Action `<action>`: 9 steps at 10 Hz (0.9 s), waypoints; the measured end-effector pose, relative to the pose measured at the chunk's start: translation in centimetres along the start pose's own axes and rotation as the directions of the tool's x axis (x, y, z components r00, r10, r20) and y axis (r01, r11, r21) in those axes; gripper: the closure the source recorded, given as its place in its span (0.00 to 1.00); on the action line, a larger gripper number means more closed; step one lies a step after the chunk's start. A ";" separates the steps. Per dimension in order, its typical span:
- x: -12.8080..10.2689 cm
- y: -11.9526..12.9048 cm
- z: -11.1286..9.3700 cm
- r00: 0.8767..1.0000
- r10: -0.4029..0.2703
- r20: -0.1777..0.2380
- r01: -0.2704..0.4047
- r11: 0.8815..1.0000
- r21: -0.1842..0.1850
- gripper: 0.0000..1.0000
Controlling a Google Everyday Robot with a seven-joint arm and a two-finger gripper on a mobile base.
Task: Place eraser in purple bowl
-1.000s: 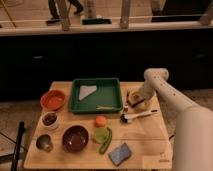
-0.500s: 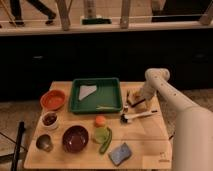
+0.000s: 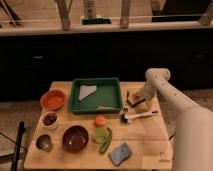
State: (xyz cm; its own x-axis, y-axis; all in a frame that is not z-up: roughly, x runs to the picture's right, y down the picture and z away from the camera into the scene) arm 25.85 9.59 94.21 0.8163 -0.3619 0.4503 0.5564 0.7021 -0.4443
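Note:
The purple bowl [image 3: 75, 138] is dark and round and stands near the table's front left. My gripper [image 3: 133, 99] is low over the table just right of the green tray [image 3: 96, 94], at a small dark and light object that may be the eraser [image 3: 131, 103]. It is open and does not hold it. My white arm [image 3: 165, 92] reaches in from the right.
An orange bowl [image 3: 53, 99], a small white bowl [image 3: 49, 120] and a metal cup [image 3: 44, 142] stand at the left. An orange ball [image 3: 100, 120], a green item [image 3: 103, 136], a blue sponge [image 3: 120, 153] and a white brush [image 3: 136, 116] lie in the middle.

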 end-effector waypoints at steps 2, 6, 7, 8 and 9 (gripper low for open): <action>-0.7 -0.5 -0.8 1.000 -0.005 -0.014 0.005 1.000 0.002 0.30; -1.0 -0.7 -0.3 1.000 0.000 -0.012 0.000 1.000 0.006 0.72; -0.9 -0.6 0.1 1.000 0.006 -0.005 -0.006 1.000 0.003 0.80; -0.9 -0.5 0.8 1.000 0.011 0.006 -0.011 1.000 -0.004 0.92; -1.0 -0.5 1.2 1.000 0.008 0.007 -0.008 1.000 -0.010 0.98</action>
State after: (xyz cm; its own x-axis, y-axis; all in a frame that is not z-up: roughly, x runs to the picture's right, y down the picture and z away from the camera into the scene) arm 24.57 10.28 94.92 0.8196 -0.3520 0.4520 0.5515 0.6985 -0.4560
